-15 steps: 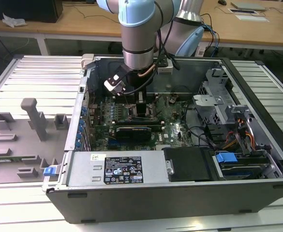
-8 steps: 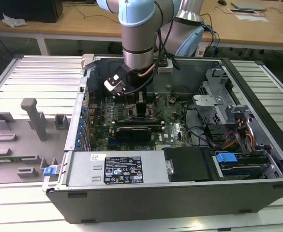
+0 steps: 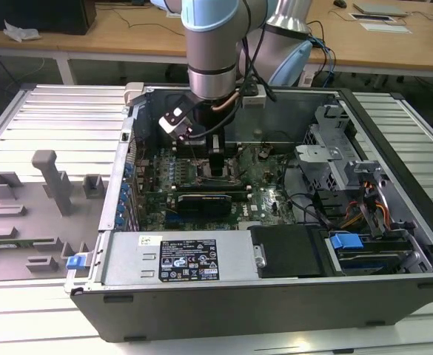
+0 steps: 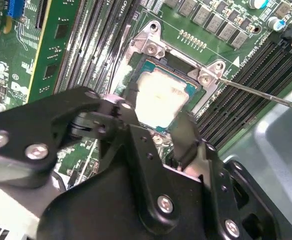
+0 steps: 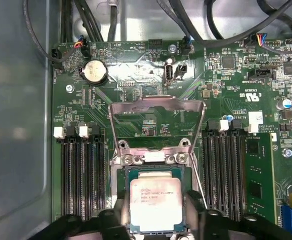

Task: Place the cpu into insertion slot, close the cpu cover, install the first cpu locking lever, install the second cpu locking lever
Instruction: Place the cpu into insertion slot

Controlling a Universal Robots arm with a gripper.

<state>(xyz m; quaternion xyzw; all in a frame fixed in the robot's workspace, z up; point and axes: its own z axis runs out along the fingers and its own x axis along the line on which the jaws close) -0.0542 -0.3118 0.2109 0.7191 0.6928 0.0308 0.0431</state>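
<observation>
Silvery-grey, the cpu [image 5: 155, 202] lies in the insertion slot [image 4: 150, 47], near the middle of the exterior view, under the hand [image 3: 217, 168]. The hand is open, with a finger on either side of it. The cpu cover [image 5: 158, 103] stands open beside the slot. I judge the placing step is in hand; to finish it, the chip must sit flat and square inside the rim.

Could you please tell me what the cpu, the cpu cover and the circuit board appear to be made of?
The cpu top looks like dull metal, pale grey with print. The cpu cover looks like thin bright sheet metal, catching glare. The circuit board seems green lacquered laminate.
</observation>
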